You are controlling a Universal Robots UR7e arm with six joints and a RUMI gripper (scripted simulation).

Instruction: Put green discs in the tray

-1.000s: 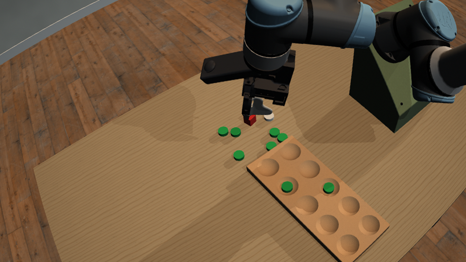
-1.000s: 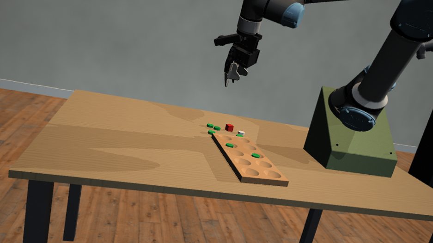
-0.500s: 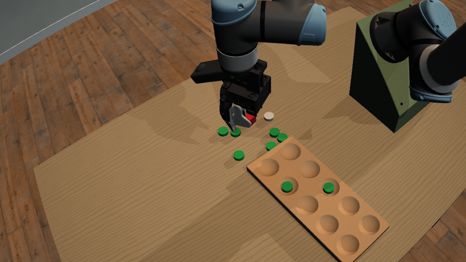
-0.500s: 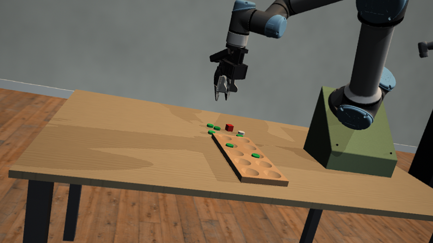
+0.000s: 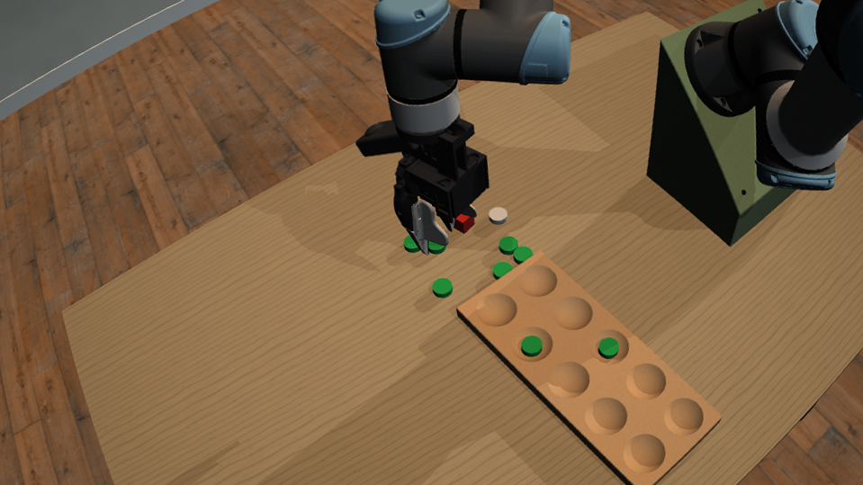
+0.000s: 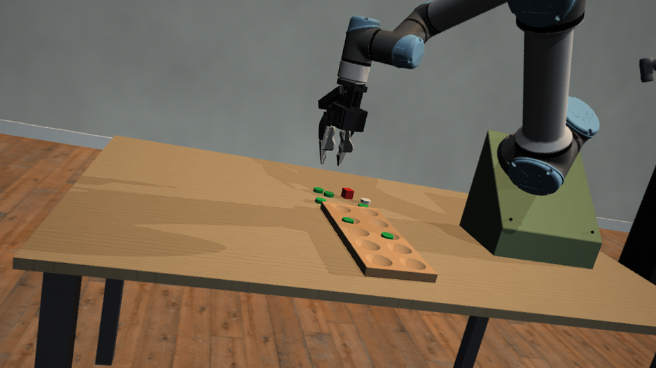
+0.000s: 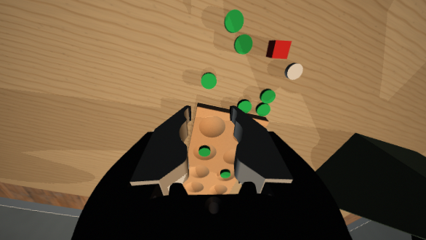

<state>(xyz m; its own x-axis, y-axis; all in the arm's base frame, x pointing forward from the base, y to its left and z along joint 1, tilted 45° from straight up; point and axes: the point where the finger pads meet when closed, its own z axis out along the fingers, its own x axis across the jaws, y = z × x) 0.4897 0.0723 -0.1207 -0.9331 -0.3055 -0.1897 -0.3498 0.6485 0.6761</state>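
Top view, clock from tray centre. Tray (image 5: 573, 348) (image 6: 400, 275) (image 7: 219, 142) on table (image 5: 215, 381) (image 6: 163, 251) (image 7: 73, 54); two discs (image 5: 531, 345) (image 6: 387, 235) (image 7: 204, 151) in separate pockets. Three discs (image 5: 508, 245) (image 6: 362, 205) (image 7: 267, 96) at 11, near tray end; lone disc (image 5: 442, 287) (image 6: 320, 200) (image 7: 209, 81) at 10. Block (image 5: 464, 223) (image 6: 347, 193) (image 7: 281, 49) at 11, farther out; counter (image 5: 498, 215) (image 6: 366, 197) (image 7: 294, 71) at block's 3, disc pair (image 5: 412, 243) (image 6: 328, 194) (image 7: 243, 44) at its 8. Stand (image 5: 678, 156) (image 6: 548, 247) (image 7: 363, 174) between 1 and 2.
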